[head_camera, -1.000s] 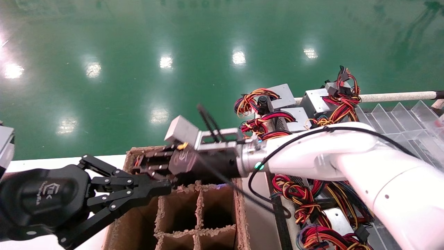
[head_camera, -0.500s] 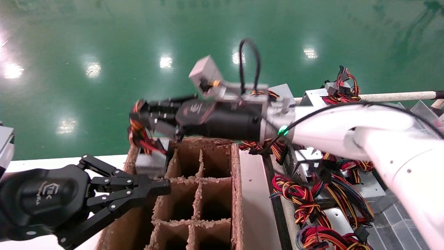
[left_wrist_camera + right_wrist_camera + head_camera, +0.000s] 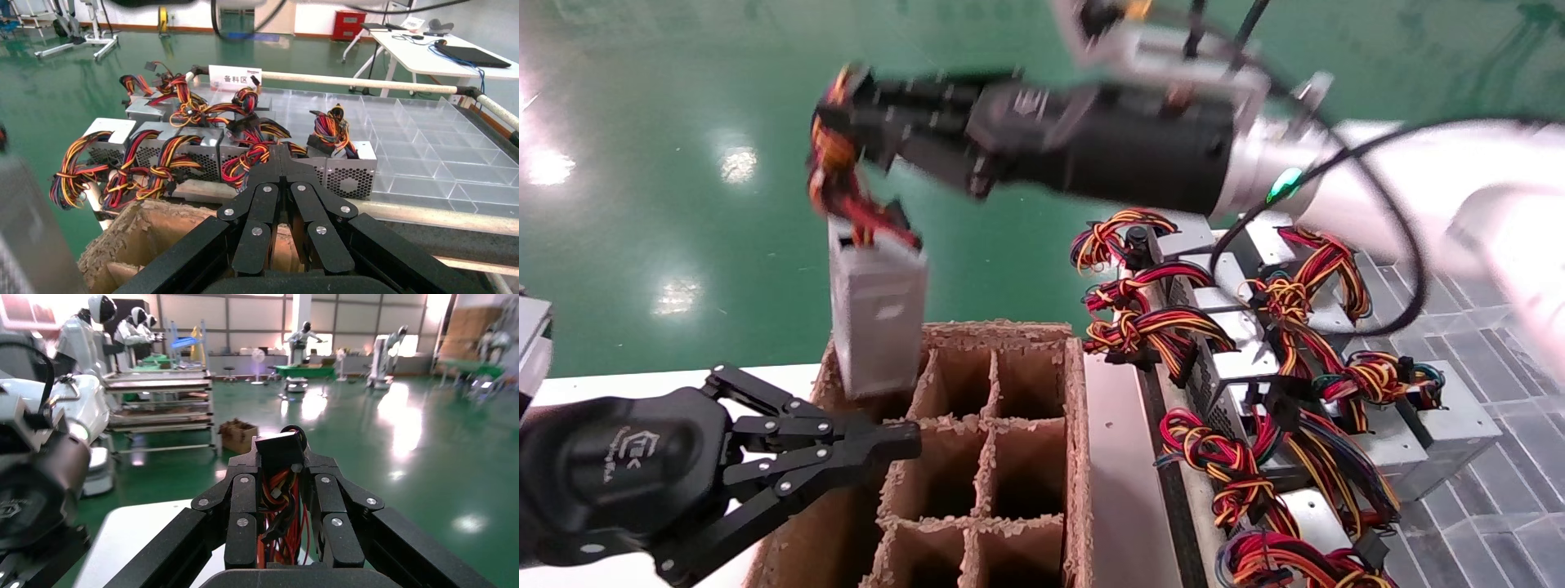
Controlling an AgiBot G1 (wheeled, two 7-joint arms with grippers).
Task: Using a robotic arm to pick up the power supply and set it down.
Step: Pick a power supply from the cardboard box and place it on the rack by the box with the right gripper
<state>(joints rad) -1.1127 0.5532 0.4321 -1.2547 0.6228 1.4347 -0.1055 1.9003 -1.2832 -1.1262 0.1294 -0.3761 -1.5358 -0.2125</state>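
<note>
Overhead, right gripper (image 3: 846,122) fingers clench the power supply (image 3: 877,318) wire bundle (image 3: 834,175); left gripper (image 3: 903,445) fingers pressed together.

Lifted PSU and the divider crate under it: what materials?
Power supply, hanging by its wire bundle from the right end effector: looks like bare sheet metal, dull silver-grey with flat folded faces. Crate: looks like brown corrugated cardboard, with rough, frayed cut edges. Wires: glossy coloured insulation, probably plastic.
</note>
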